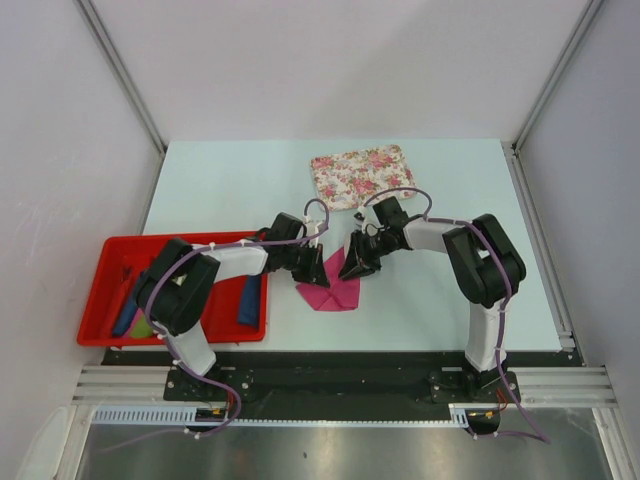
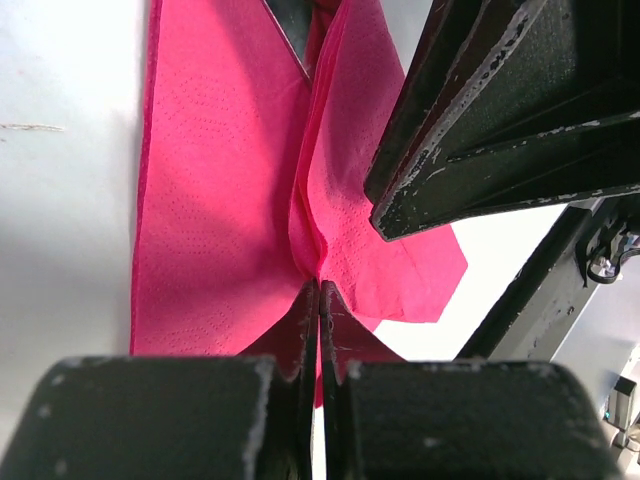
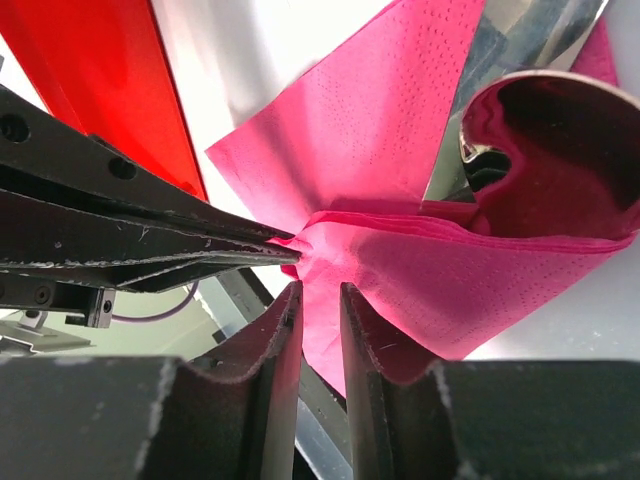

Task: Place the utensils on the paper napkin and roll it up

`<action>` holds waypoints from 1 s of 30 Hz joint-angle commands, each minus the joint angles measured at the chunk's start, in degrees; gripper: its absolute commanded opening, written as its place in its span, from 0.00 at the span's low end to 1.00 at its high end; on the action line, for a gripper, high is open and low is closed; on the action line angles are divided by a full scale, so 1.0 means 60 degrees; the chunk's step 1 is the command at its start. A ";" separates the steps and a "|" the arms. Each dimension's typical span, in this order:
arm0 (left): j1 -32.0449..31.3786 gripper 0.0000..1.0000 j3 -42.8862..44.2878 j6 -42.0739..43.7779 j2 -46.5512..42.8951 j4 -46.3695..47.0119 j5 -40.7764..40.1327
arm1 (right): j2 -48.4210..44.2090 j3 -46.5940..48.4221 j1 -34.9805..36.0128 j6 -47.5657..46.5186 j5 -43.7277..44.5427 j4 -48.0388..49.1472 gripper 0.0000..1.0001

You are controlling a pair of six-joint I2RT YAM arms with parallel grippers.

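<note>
The pink paper napkin (image 1: 330, 292) lies folded over on the table between both grippers. My left gripper (image 1: 318, 268) is shut on a pinched fold of the napkin (image 2: 220, 200), its tips (image 2: 319, 285) pressed together on the paper. My right gripper (image 1: 352, 268) faces it from the right. Its jaws (image 3: 318, 290) stand slightly open, with napkin (image 3: 400, 130) paper showing in the gap. A shiny spoon bowl (image 3: 545, 150) and a silvery handle (image 3: 520, 40) of the utensils sit inside the fold. The rest of the utensils is hidden by the paper.
A red tray (image 1: 110, 300) at the left holds blue rolls (image 1: 248, 300) and a green roll (image 1: 140, 325). A floral mat (image 1: 362, 175) lies behind the grippers. The tray's red wall (image 3: 100, 80) shows close to the left arm.
</note>
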 commanded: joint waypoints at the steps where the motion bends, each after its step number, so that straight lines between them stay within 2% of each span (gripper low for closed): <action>1: -0.0067 0.00 0.0042 0.0020 -0.0306 -0.0061 0.0031 | -0.0302 0.0132 0.0088 -0.0289 0.0040 -0.0043 0.26; 17: -0.0052 0.00 -0.0090 0.0167 0.0002 -0.0251 -0.0233 | 0.0372 0.0074 0.0308 -0.0715 0.1314 -0.0161 0.20; 19: -0.0023 0.07 -0.0133 0.0254 -0.0245 -0.0281 -0.0204 | 0.0474 0.0059 0.0322 -0.0832 0.1505 -0.0234 0.19; 20: 0.0108 0.20 -0.0221 0.0269 -0.0421 -0.0193 -0.0059 | 0.0562 0.0045 0.0322 -0.0876 0.1535 -0.0263 0.18; 23: 0.0401 0.36 -0.0792 0.0240 -0.1458 0.0626 0.0249 | 0.0694 0.0015 0.0337 -0.0979 0.1594 -0.0308 0.17; 26: 0.0359 0.38 -0.0910 0.0372 -0.2032 0.1154 0.0513 | 0.0753 0.0000 0.0337 -0.0979 0.1608 -0.0308 0.15; 30: -0.0022 0.36 -0.0939 0.0167 -0.2020 0.1841 0.1098 | 0.0870 0.0000 0.0337 -0.0906 0.1579 -0.0293 0.10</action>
